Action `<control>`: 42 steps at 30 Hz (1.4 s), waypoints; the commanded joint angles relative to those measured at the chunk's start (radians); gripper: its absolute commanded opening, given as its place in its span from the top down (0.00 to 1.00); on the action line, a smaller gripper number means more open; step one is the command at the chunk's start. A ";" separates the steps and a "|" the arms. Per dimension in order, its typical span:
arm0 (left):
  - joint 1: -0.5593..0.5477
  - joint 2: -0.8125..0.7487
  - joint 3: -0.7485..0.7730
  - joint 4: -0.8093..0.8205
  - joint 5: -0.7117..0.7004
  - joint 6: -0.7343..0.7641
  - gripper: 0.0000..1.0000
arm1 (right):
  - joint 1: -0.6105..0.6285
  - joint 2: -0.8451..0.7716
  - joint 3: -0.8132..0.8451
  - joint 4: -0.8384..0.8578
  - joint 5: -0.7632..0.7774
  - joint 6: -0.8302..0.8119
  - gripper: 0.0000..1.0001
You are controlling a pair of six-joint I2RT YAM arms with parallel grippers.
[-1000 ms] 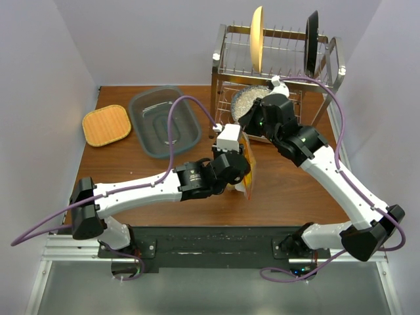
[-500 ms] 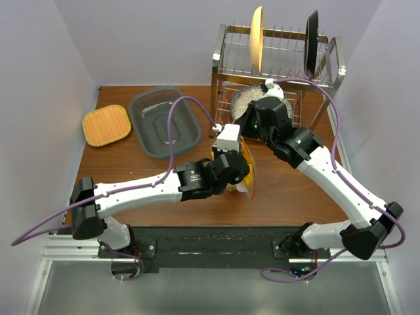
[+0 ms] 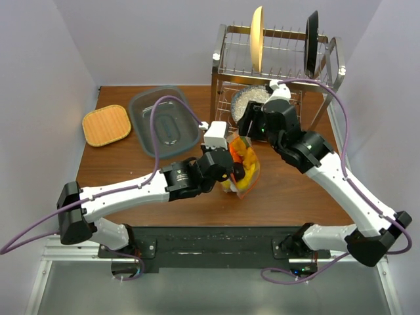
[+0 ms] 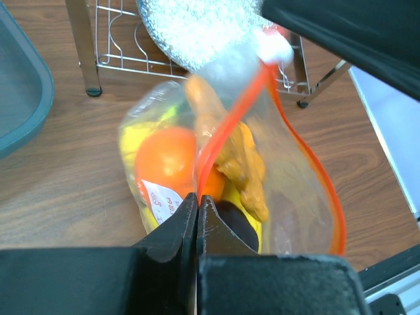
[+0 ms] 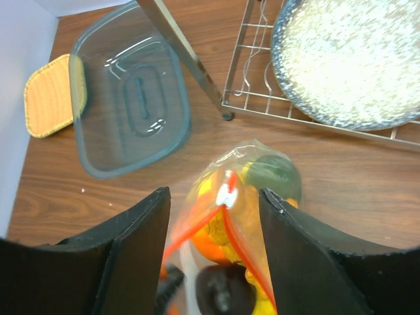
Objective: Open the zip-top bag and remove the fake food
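**Left holds bag, right open over the mouth**

Top view: the bag (image 3: 245, 169) is at mid-table, just in front of the rack (image 3: 226, 72). I cannot tell whether it rests on the wood or is lifted. The left gripper (image 3: 231, 173) is at the bag's left edge. The right gripper (image 3: 245, 131) hangs just behind the bag, apart from it.

Left wrist: the jaws are clenched on the strip (image 4: 223, 131) at the bag's near edge. The strip splits into two runs, so the mouth is parted. The bag's long axis runs away from the jaws toward the plate (image 4: 197, 26). The food (image 4: 168, 157) is inside.

Right wrist: the jaws are released and wide, with nothing in them. The bag lies straight ahead, and the strip's white end is centred between the fingers.

Judgement: the right arm is empty-handed, so it should take the free lip while the left anchors.
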 commanded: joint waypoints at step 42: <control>0.099 0.012 0.034 0.078 0.160 -0.012 1.00 | 0.247 -0.239 -0.312 -0.342 0.206 -0.005 0.69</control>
